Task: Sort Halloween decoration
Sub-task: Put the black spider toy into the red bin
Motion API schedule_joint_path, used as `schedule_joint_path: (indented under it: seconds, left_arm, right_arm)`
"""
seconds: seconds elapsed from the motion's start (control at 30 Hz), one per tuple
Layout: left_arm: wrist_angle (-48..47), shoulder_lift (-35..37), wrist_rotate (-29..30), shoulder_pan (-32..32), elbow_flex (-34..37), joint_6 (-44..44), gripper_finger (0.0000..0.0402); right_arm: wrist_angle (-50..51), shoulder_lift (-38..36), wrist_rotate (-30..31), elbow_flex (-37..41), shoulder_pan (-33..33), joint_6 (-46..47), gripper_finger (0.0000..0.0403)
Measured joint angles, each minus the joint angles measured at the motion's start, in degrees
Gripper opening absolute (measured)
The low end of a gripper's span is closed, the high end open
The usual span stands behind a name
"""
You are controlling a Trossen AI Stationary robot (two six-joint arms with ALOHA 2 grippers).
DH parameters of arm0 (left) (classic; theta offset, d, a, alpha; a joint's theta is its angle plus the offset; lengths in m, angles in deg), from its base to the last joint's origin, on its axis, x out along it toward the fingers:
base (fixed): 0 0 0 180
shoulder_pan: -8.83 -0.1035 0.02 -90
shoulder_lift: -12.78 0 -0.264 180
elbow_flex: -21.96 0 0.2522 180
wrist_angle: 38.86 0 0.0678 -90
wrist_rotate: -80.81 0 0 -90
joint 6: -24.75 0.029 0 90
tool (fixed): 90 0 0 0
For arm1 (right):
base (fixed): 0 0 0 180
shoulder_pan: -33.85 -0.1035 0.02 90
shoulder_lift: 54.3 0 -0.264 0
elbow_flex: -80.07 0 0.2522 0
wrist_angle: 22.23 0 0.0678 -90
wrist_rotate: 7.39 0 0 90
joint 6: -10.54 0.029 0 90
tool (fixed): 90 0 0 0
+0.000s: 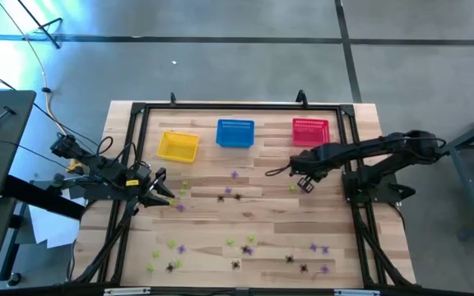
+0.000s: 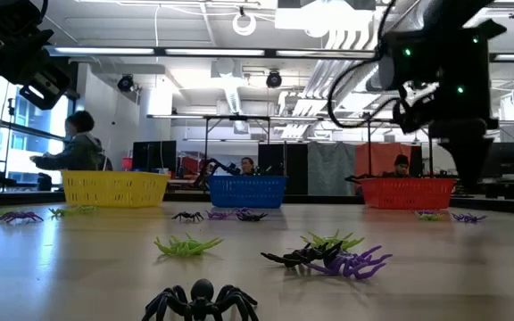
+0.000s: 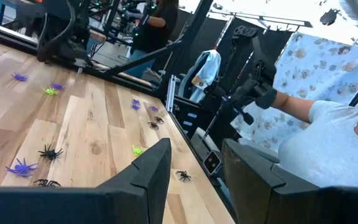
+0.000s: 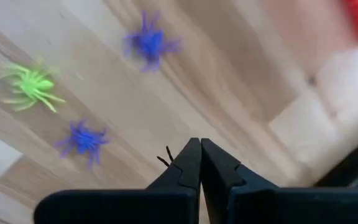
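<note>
Tiny plastic spiders in purple, yellow-green and black lie scattered over the wooden table (image 1: 245,215). In the right wrist view a green one (image 4: 30,84) and two purple ones (image 4: 149,42) (image 4: 82,140) lie on the boards below. My right gripper (image 1: 305,182) (image 4: 199,144) hangs over the table's right half, in front of the red basket (image 1: 309,131). It points down and is shut on a black spider. At the table's left side my left gripper (image 1: 161,196) (image 3: 196,149) stands open and level, holding nothing. My right gripper pinches a black spider between its two fingertips. Only a few thin black legs (image 4: 166,157) stick out beside the tips, and the fingers hide the body. The fingers come from above, pointing down. The spider is lifted clear of the table.
Three mesh baskets stand in a row along the far edge: yellow (image 1: 178,145), blue (image 1: 235,132) and red. A black frame (image 1: 138,111) borders the table. More spiders lie near the front edge (image 1: 245,247). People sit in the room beyond (image 2: 77,147), and one is beside the table (image 3: 328,143).
</note>
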Motion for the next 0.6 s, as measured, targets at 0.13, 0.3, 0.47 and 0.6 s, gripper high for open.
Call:
schedule_joint_path:
  seconds: [0.13,0.3,0.47,0.6]
  left_arm:
    - [0.0,0.0,0.0,0.02,-0.02,0.0,0.0133]
    - [0.0,0.0,0.0,0.02,-0.02,-0.02,0.0133]
    - [-0.02,0.0,0.0,0.0,-0.02,-0.02,0.0133]
    - [-0.02,0.0,0.0,0.01,-0.01,-0.03,0.0133]
  right_arm:
    - [3.77,-0.02,4.14,-5.89,0.86,-1.77,0.0]
    - [6.77,-0.04,11.34,-13.59,4.18,-6.13,0.0]
    - [6.93,-0.09,14.27,-18.83,11.39,-13.08,0.0]
    - [4.68,-0.09,13.81,-19.39,19.55,-18.27,0.0]
